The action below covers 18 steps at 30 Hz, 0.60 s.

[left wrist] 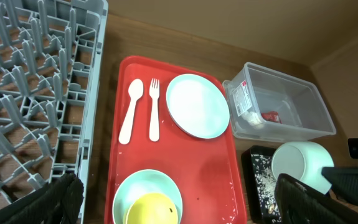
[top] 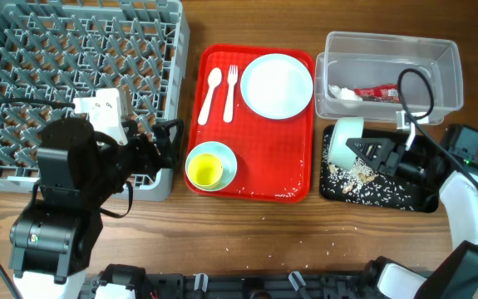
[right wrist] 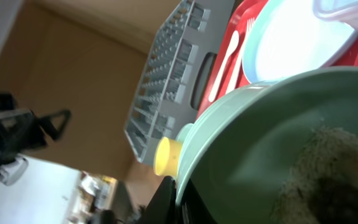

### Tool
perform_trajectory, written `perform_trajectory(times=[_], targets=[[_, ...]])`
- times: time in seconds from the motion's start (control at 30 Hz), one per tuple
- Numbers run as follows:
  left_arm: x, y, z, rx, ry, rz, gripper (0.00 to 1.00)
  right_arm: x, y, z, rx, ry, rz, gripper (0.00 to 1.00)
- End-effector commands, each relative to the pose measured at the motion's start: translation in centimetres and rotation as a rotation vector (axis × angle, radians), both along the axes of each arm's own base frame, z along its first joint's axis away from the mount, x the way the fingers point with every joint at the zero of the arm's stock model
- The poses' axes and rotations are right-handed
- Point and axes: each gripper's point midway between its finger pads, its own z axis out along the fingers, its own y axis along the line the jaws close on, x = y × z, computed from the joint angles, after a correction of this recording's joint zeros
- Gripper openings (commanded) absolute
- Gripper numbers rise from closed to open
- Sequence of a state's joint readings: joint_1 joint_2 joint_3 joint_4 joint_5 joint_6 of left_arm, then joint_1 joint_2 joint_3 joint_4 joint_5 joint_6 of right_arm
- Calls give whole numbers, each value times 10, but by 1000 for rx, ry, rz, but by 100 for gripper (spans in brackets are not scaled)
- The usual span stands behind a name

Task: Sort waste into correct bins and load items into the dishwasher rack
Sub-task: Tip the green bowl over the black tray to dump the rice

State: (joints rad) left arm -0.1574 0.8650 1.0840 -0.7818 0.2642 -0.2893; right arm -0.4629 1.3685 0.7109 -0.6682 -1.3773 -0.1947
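My right gripper point(top: 370, 151) is shut on the rim of a pale-blue bowl point(top: 347, 133), tipped on its side over the black tray point(top: 426, 203), which holds rice-like crumbs point(top: 363, 178). In the right wrist view the fingers point(right wrist: 182, 199) pinch the bowl's rim point(right wrist: 259, 143), and crumbs point(right wrist: 328, 168) cling inside. My left gripper point(top: 168, 145) is open and empty, between the grey rack point(top: 72, 50) and a second bowl point(top: 226, 158) holding the yellow cup point(top: 205, 170). The plate point(top: 276, 85), spoon point(top: 212, 91) and fork point(top: 230, 90) lie on the red tray point(top: 297, 178).
The clear tub point(top: 446, 75) behind the black tray holds the red wrapper point(top: 377, 93) and a white scrap point(top: 344, 93). A few crumbs lie in the front right corner of the red tray. The rack has no dishes in it.
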Motion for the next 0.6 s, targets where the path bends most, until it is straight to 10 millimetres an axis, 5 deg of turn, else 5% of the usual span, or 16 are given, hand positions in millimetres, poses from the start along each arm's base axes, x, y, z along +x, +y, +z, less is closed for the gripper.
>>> perform_trajectory(times=[0.0, 0.17, 0.23, 0.27, 0.33, 0.4, 0.47, 0.5, 0.57], targets=[[-2, -3, 10, 4, -31, -27, 100, 0, -8, 15, 109, 47, -41, 4], [-2, -3, 10, 4, -31, -27, 100, -3, -17, 37, 214, -32, -43, 4], [-2, -3, 10, 4, -31, -27, 100, 4, -21, 25, 188, 72, -82, 4], [-2, -3, 9, 4, -31, -27, 100, -1, -18, 44, 258, -15, -32, 4], [-2, -3, 10, 4, -31, -27, 100, 5, -21, 32, 194, 12, -60, 4], [-2, -3, 10, 4, -31, -27, 100, 1, -19, 45, 235, -55, -26, 4], [-2, -3, 10, 4, -31, -27, 100, 7, -22, 29, 166, 3, -67, 4], [-2, -3, 10, 4, -31, -27, 100, 3, -20, 40, 190, -78, -34, 4], [-2, -3, 10, 4, -31, -27, 100, 12, -28, 11, 101, 99, -123, 4]])
